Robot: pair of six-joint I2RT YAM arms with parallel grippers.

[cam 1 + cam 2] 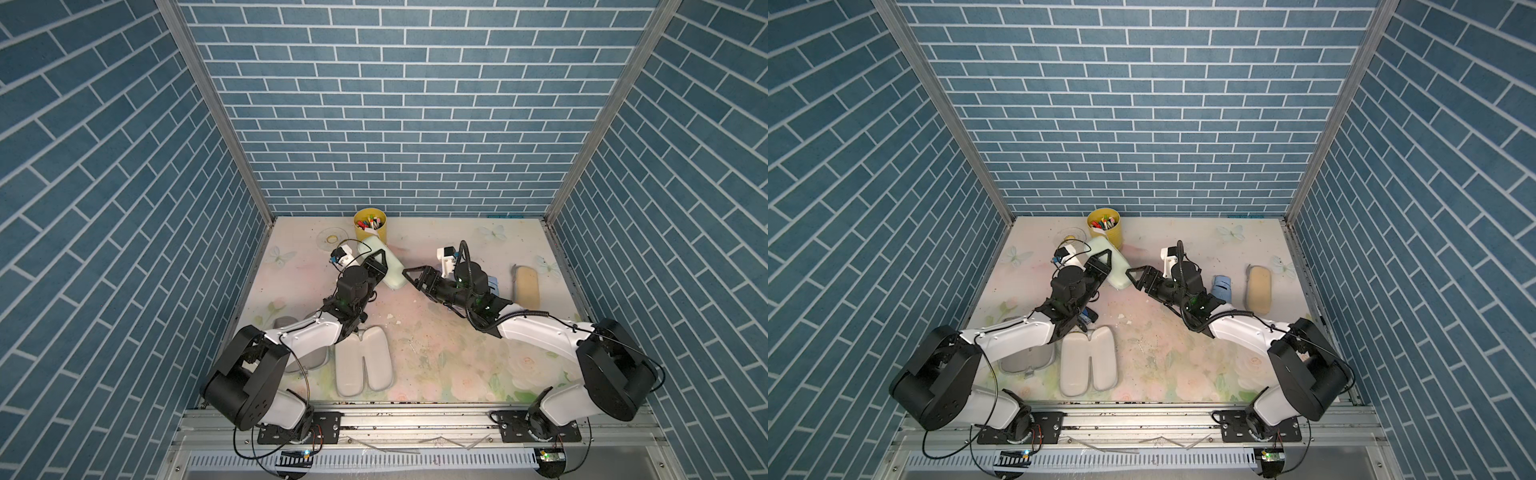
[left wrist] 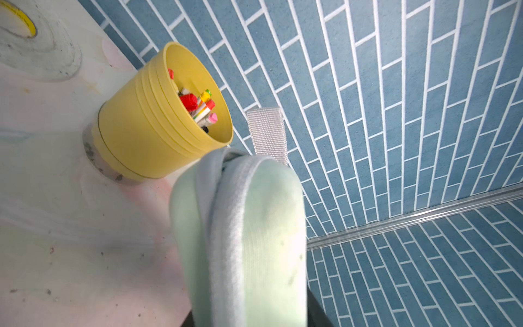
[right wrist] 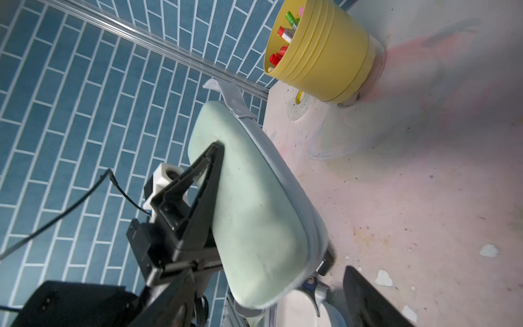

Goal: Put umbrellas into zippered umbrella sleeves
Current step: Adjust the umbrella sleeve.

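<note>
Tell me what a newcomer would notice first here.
The mint sleeve stands out, held up mid-scene in the left gripper, with the right gripper open beside its lower end. Just behind it sits the bright yellow cup of pens, and an opened grey-white sleeve lies flat at the front.

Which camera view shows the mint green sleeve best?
The right wrist view: the mint green sleeve appears nearly whole, with its grey zip edge. The left wrist view shows only one end and its loop; both top views show it small, partly covered by the left tool.
</note>
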